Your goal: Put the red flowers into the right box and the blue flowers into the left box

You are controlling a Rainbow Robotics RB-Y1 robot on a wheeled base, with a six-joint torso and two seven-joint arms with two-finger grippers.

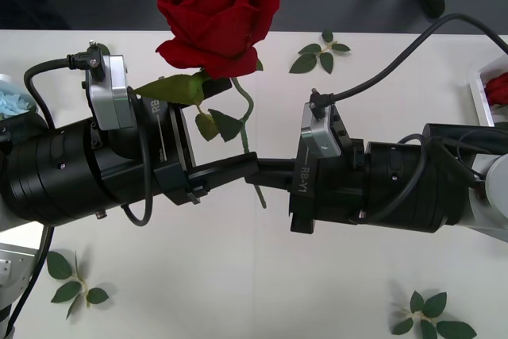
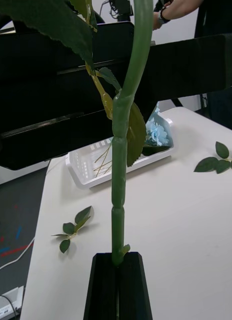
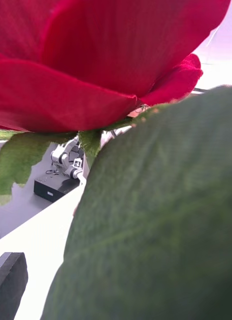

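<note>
Both grippers meet at mid-table in the front view: my right gripper (image 1: 252, 174) reaches in from the right and pinches the low end of a red rose's stem, while my left gripper (image 1: 238, 166) comes from the left to the same spot. That rose (image 1: 218, 9) stands upright above them, bloom high. My left fingers stand wide open. Past my right forearm, the right box (image 1: 479, 94) sits at the table's right edge with another red flower (image 1: 498, 88) lying in it. Pale blue flowers (image 1: 16, 105) peek out at the left edge, behind my left arm.

Through the right wrist camera, my black fingers are clamped together on the green stem (image 2: 118, 200), which rises straight up between them. Beyond it the left box (image 2: 86, 172) holds blue blooms (image 2: 157, 132).

Through the left wrist camera, red petals (image 3: 96, 60) and a big leaf (image 3: 161, 220) crowd the lens. One black fingertip (image 3: 10, 282) shows at a corner, with nothing in its grasp there.

I judge this a handover: the rose passes to my right arm. Next, my left must back off, then my right carries the rose to the right box.
</note>
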